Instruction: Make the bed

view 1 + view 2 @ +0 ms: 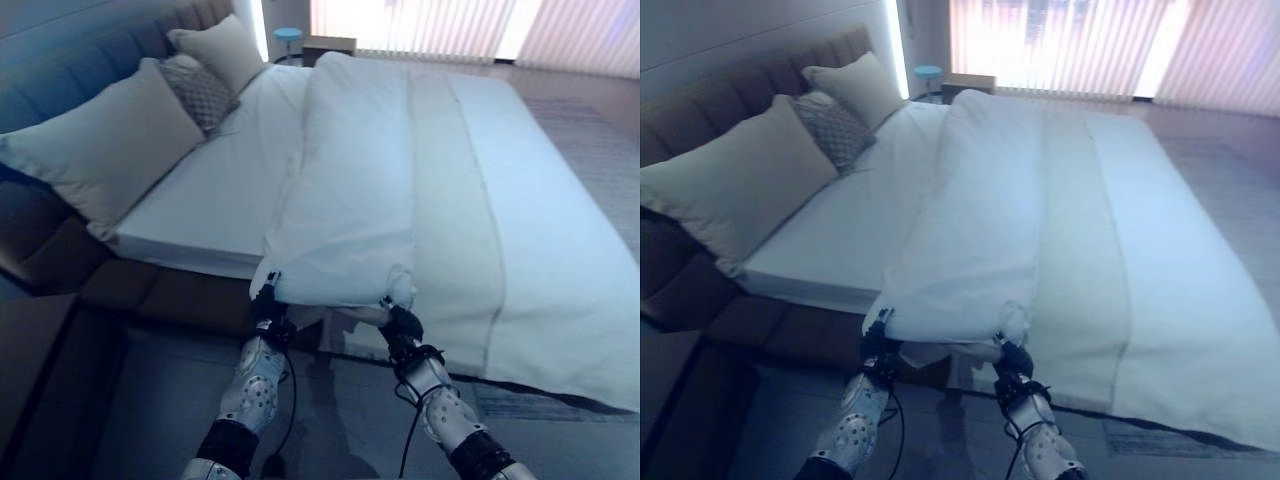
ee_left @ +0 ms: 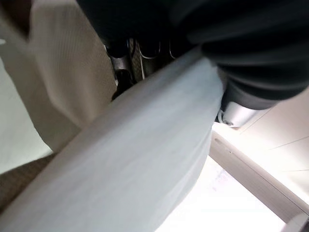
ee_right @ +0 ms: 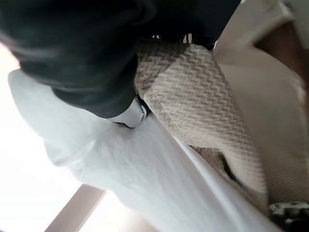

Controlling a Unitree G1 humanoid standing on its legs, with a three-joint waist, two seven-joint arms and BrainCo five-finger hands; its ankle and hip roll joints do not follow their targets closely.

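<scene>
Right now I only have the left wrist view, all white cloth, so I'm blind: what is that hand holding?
Observer: The left hand grips the near edge of the folded-back duvet at the bed's side.
Operator: And the right hand?
Observer: The right hand is curled on the same edge, beside the left.
Operator: Is the sheet covered yet?
Observer: No, the white sheet lies bare up to the pillows.
</scene>
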